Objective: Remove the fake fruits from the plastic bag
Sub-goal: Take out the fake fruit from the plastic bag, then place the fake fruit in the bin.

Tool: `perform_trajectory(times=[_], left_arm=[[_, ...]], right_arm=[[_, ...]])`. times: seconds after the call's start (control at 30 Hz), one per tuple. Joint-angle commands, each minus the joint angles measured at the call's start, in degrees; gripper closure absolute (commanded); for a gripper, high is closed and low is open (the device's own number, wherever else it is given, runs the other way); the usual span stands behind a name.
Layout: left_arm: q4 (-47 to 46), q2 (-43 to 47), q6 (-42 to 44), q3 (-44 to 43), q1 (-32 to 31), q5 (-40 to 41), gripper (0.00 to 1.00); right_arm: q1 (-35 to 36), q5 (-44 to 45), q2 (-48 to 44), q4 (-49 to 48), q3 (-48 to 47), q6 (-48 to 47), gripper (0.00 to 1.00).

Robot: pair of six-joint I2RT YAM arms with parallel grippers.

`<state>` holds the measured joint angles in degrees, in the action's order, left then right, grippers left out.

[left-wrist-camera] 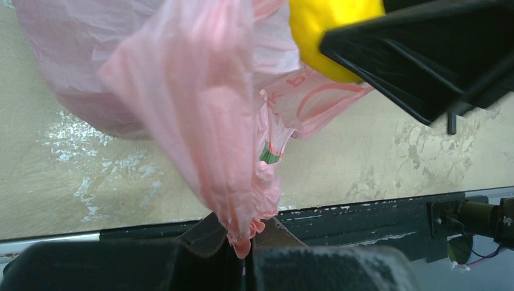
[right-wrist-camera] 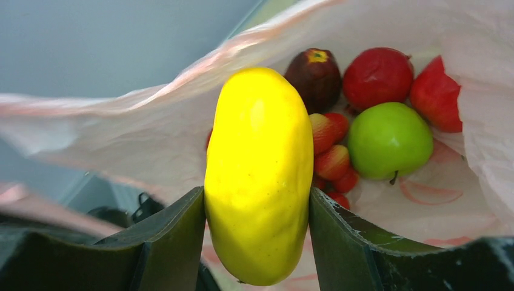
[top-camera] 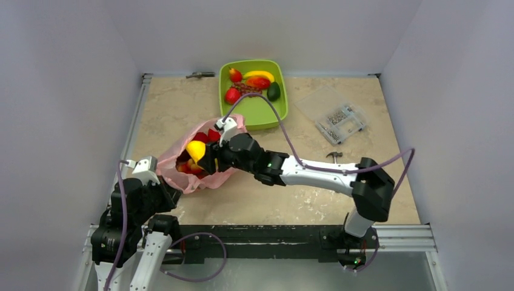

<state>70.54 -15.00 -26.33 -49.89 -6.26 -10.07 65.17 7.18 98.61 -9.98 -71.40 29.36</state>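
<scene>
The pink plastic bag (top-camera: 200, 176) lies open left of centre on the table. My left gripper (left-wrist-camera: 245, 245) is shut on a gathered edge of the plastic bag (left-wrist-camera: 200, 109), pulling it taut. My right gripper (right-wrist-camera: 257, 206) is shut on a yellow oval fruit (right-wrist-camera: 259, 170) just above the bag's mouth; from above the yellow fruit (top-camera: 195, 149) shows at my right gripper (top-camera: 205, 156). Inside the bag lie a green apple (right-wrist-camera: 389, 140), a red round fruit (right-wrist-camera: 377, 76), a dark red fruit (right-wrist-camera: 315, 74), another red fruit (right-wrist-camera: 437, 97) and small red strawberries (right-wrist-camera: 332, 162).
A lime-green tray (top-camera: 260, 112) at the back holds red fruits (top-camera: 233, 95), a banana (top-camera: 259, 74) and an avocado (top-camera: 274, 91). A clear plastic box (top-camera: 337, 116) of small parts lies at the back right. Walls close in the table on three sides.
</scene>
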Motion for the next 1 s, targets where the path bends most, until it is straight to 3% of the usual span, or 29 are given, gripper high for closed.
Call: perform_trajectory(times=[0.0, 0.03, 0.23, 0.5, 0.77, 0.97], left_arm=[[-2.50, 0.64, 0.70, 0.22, 0.37, -0.33, 1.00], [-2.51, 0.48, 0.67, 0.14, 0.37, -0.25, 1.00], [-2.39, 0.31, 0.80, 0.15, 0.36, -0.34, 1.00], [-2.24, 0.25, 1.12, 0.05, 0.37, -0.42, 1.00], [-2.16, 0.44, 1.37, 0.03, 0.35, -0.77, 1.00], [-2.12, 0.63, 1.48, 0.05, 0.31, -0.80, 1.00]], right_arm=[[0.71, -5.01, -8.86, 3.66, -1.10, -4.04, 0.96], [0.67, -5.44, -10.06, 5.18, -1.75, -5.29, 0.99], [-0.70, -5.36, -18.32, 5.38, -3.06, -7.97, 1.00], [-12.51, 4.54, -17.88, 10.68, -11.35, -4.78, 1.00], [-22.45, 17.59, -5.66, 17.48, -20.83, -13.50, 0.99], [-28.82, 17.95, 9.90, 27.73, -32.48, -17.42, 0.95]])
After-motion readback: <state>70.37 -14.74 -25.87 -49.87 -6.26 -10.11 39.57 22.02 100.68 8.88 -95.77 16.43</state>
